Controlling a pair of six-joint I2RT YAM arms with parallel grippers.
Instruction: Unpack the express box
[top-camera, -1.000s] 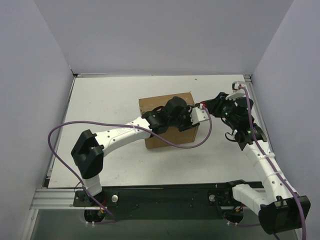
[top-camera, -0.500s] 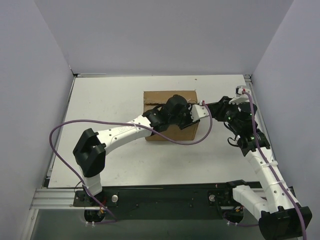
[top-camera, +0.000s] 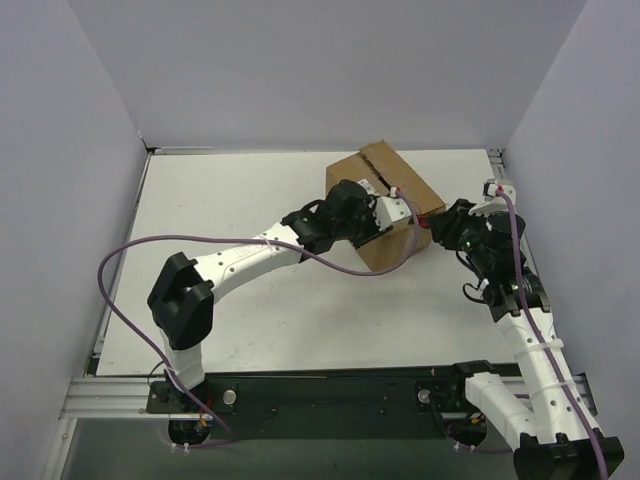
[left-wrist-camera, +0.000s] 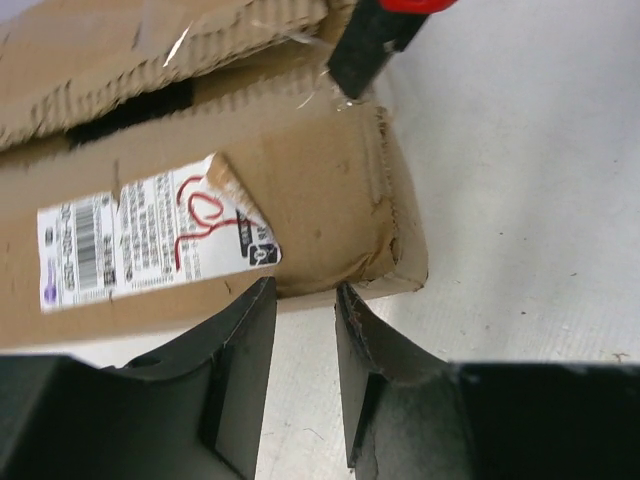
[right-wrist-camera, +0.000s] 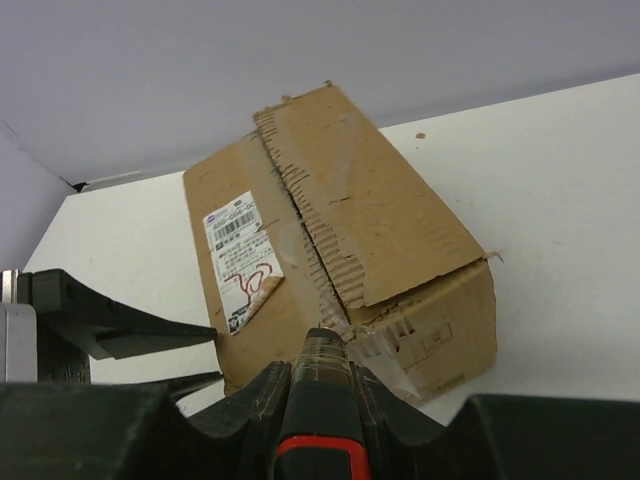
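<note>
The brown corrugated express box (top-camera: 393, 178), with a ragged taped seam and a red-scribbled white label, lies toward the bench's (top-camera: 220, 200) far right. Square to the bench a second ago, it now sits skewed, its long axis running far-left to near-right. The left claw (left-wrist-camera: 305, 292) gapes empty at its labelled corner; the right claw (right-wrist-camera: 320, 372) clamps a black-and-red tool (right-wrist-camera: 322, 345).

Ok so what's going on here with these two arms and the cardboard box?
Two robot arms are working on opening the express box on the white table. The right claw is clamped on a black and red tool, whose tip sits at the ragged seam between the top flaps, near the box's end. The left claw is open, right at the box's lower edge below the white label, apparently to steady it. The flaps are closed; nothing is out yet.
</note>
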